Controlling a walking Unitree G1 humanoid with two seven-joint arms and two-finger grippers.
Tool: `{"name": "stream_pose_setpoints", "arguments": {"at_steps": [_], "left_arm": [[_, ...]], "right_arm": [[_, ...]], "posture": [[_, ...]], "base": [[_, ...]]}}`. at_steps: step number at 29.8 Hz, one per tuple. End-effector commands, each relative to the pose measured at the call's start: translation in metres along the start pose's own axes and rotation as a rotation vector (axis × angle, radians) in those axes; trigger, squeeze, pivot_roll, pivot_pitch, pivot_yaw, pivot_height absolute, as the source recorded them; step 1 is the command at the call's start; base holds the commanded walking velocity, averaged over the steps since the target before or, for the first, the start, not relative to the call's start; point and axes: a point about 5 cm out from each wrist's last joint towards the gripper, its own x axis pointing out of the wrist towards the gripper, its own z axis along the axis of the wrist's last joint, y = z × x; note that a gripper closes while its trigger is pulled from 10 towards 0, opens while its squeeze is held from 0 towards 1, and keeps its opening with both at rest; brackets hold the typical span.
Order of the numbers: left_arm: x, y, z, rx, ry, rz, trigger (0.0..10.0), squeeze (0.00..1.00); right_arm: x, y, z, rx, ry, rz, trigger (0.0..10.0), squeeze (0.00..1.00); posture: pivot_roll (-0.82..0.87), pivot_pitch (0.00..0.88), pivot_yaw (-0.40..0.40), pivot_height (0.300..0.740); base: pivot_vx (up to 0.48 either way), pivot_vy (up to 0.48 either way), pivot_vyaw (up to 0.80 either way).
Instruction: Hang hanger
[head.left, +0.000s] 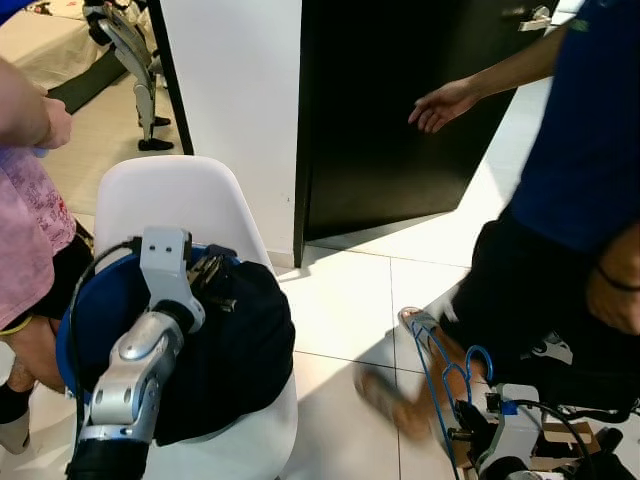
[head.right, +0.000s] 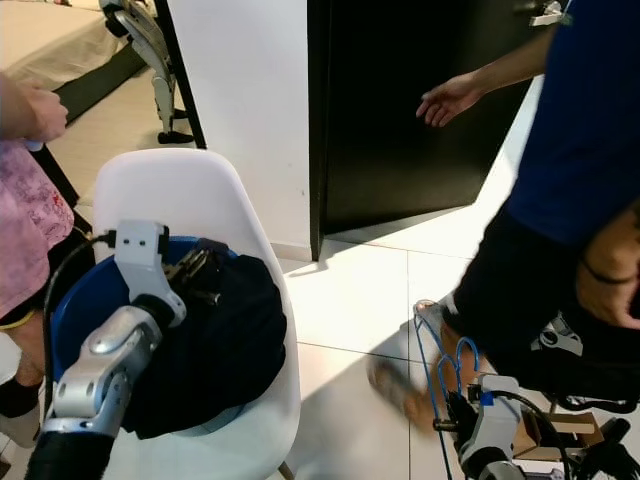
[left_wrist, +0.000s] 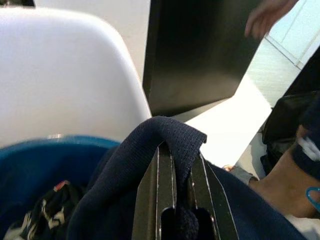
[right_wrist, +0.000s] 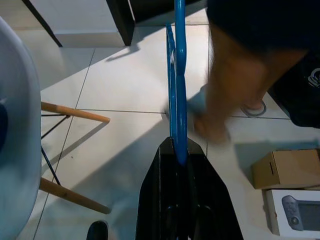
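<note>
**Hanger and garment both gripped; hanging not started**

The right gripper (right_wrist: 180, 150) is clamped on the blue hanger (right_wrist: 177, 75), held low above the floor (head.left: 340, 320). The left gripper (left_wrist: 175, 175) pinches a fold of the navy garment (left_wrist: 170, 137), which lies in a blue basin (head.right: 85, 300) on the white chair (head.left: 180, 200). The garment is not yet on the hanger, and no rail is visible. A person (head.left: 580, 150) stands close on the right, beside the dark door (head.left: 390, 100), in the likely path.
</note>
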Motion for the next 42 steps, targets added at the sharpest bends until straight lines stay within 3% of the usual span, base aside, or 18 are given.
{"name": "stream_pose_setpoints", "arguments": {"at_steps": [1,6,15,28,42], "left_arm": [[-0.001,0.002,0.002,-0.001,0.004,-0.008,10.0,0.0],[0.0,-0.006,0.001,-0.001,0.015,-0.039,10.0,0.0],[0.0,-0.009,0.002,-0.01,0.02,-0.067,10.0,0.0],[0.001,-0.011,0.009,-0.009,0.014,-0.082,10.0,0.0],[0.003,-0.003,0.022,0.003,-0.017,-0.055,10.0,0.0]], "right_arm": [[0.0,-0.005,0.0,0.007,0.004,-0.018,10.0,0.0],[0.01,0.005,0.007,0.011,-0.005,-0.011,10.0,0.0],[0.012,0.009,0.011,0.007,-0.02,0.0,10.0,0.0],[0.009,-0.022,0.0,0.02,0.073,-0.043,10.0,0.0],[0.004,-0.019,-0.018,0.036,0.127,-0.051,10.0,0.0]], "posture": [[-0.01,0.119,-0.042,0.74],[-0.01,0.119,-0.041,0.74],[-0.01,0.114,-0.042,0.74],[-0.01,0.11,-0.046,0.74],[-0.01,0.11,-0.045,0.74]], "base": [[0.0,0.0,0.0],[0.0,0.0,0.0],[0.0,0.0,0.0],[0.0,0.0,0.0],[-0.141,0.0,0.0]]}}
